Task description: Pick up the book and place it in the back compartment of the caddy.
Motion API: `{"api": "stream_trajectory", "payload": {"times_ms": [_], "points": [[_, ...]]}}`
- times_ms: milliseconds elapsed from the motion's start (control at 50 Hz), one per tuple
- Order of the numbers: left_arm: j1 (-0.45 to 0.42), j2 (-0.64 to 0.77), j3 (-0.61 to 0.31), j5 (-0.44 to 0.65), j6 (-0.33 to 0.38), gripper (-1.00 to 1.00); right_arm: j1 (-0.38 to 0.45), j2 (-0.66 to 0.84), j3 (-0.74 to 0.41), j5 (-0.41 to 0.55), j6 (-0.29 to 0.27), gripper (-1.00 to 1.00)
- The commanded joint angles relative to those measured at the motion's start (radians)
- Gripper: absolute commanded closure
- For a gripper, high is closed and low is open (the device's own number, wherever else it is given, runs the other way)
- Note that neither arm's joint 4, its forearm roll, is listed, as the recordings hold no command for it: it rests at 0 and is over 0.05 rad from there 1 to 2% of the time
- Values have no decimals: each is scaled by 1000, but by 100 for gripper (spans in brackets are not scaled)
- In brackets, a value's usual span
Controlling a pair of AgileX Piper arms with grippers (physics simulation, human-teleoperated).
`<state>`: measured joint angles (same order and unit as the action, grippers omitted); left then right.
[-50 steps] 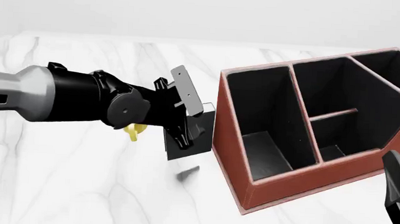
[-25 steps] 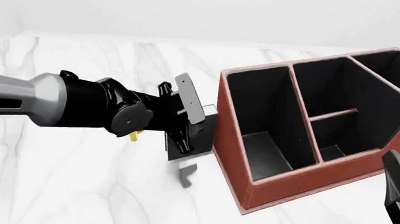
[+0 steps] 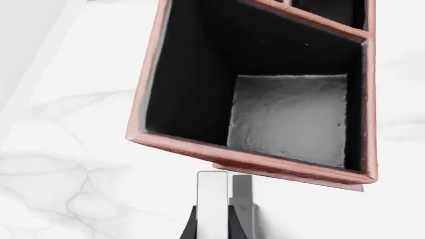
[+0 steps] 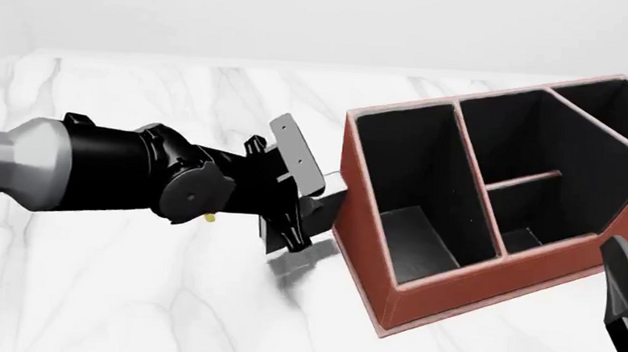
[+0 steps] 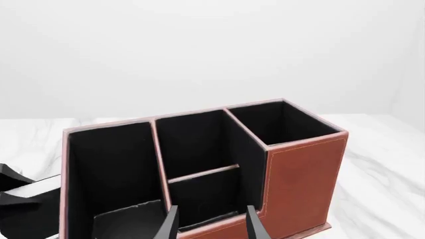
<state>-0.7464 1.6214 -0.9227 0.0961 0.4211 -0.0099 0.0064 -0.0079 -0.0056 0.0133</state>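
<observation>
**Left arm holds the black book beside the caddy's end wall**

A white marble counter [image 4: 104, 294] carries a large reddish-brown caddy [image 4: 481, 285] with a black lining, standing on the right side of the front view. Dividers split it into long narrow cells and two small squarish ones parted by a low cross divider. The back compartment [image 4: 517, 237], the small cell next to the caddy's upper long wall, shows only its black floor.

The left arm reaches in from the left, lying almost level above the counter. Its left gripper [image 4: 297, 193] has its fingers clenched on the book [image 4: 289, 238], a small thick black volume held tilted, just beside the caddy's slanted end wall. Whether book and wall touch cannot be told. A shadow lies on the marble right under the book, so it appears to be off the counter. A small bit of yellow [image 4: 209, 216] peeks out below the arm; the arm hides the rest of it.

In the left wrist view, the book's pale edge points at the caddy's near rim.

The right gripper [image 5: 211, 223] sits low at the front view's right edge, near the caddy's long wall, its fingers spread apart and holding nothing.
</observation>
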Motion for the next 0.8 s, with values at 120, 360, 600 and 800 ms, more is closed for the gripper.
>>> {"api": "stream_trajectory", "payload": {"times_ms": [120,360,600,800], "points": [[-51,-166,50,41,-49,100,1,-3,-1,3,0,-100],[-119,-321,47,192,-107,100,0,-3,0,3,1,-100],[-118,-401,-160,436,-6,100,1,-3,-1,3,1,-100],[-111,-418,-404,612,114,100,1,-4,-1,2,1,-100]]}}
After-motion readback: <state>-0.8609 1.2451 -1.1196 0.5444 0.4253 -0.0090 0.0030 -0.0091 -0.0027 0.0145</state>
